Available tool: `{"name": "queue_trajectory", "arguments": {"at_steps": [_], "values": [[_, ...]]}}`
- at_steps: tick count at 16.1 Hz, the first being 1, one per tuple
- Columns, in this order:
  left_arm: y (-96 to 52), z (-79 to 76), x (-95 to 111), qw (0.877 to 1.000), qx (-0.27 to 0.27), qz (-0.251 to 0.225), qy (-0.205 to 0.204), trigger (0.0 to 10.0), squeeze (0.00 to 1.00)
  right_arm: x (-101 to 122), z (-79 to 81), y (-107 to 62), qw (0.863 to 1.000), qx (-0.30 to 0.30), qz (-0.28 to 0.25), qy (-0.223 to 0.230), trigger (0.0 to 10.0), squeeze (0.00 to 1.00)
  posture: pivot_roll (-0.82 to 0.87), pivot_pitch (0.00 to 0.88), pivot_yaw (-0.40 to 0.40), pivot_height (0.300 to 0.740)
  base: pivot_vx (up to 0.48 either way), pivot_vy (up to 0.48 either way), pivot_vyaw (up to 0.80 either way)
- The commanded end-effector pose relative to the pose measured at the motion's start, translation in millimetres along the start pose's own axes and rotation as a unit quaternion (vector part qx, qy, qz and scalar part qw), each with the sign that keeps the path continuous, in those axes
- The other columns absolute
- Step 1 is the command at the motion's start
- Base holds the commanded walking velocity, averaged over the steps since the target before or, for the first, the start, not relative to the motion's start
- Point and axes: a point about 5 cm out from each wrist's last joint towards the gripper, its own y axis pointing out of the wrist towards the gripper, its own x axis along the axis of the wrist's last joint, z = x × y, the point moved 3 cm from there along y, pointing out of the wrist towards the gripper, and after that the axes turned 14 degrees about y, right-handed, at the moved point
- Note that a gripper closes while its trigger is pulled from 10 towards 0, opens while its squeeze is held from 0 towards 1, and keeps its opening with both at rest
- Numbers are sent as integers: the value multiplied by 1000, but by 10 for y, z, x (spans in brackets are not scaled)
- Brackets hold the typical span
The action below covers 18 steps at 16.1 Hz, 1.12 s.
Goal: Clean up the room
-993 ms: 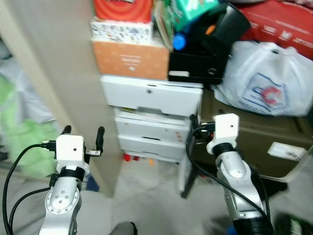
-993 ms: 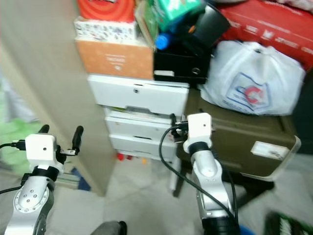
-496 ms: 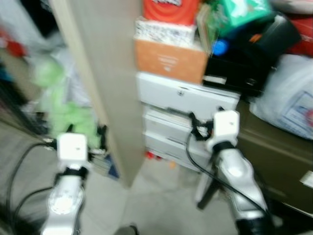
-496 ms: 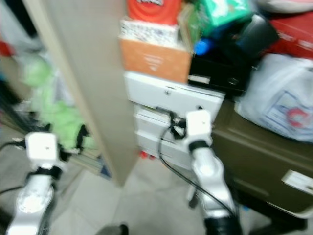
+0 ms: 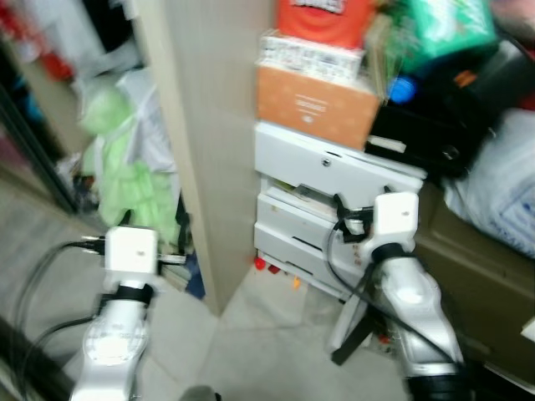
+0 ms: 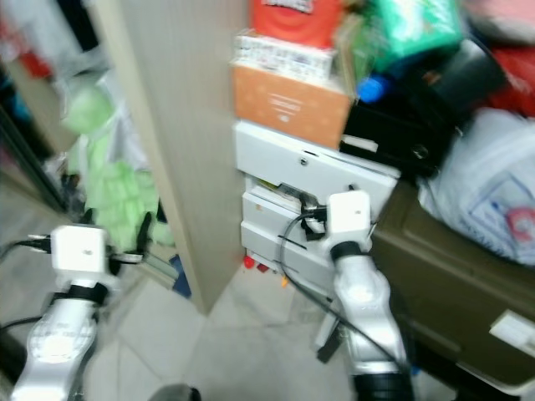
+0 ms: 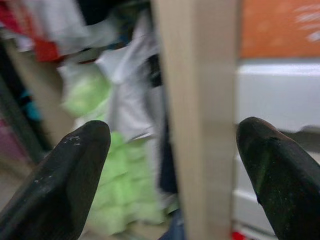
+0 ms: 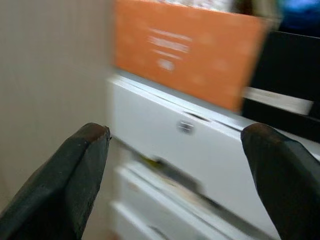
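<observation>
Both grippers, left gripper (image 7: 170, 165) and right gripper (image 8: 175, 165), spread wide, empty. Green cloth (image 5: 125, 180), probably soft, light; pinch a fold.

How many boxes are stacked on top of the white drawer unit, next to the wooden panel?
3. An orange box sits directly on the white drawer unit; a white patterned box lies on it; a red box tops the stack, cut off by the frame, so more may be hidden.
</observation>
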Motion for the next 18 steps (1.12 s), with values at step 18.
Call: {"name": "queue_trajectory", "arguments": {"at_steps": [18], "values": [[37,-65,96,999,-29,-20,-38,10000,0,71,-111,-66,1000,-4,5,-6,10000,0,-57,0,-54,740,176,0,76]]}}
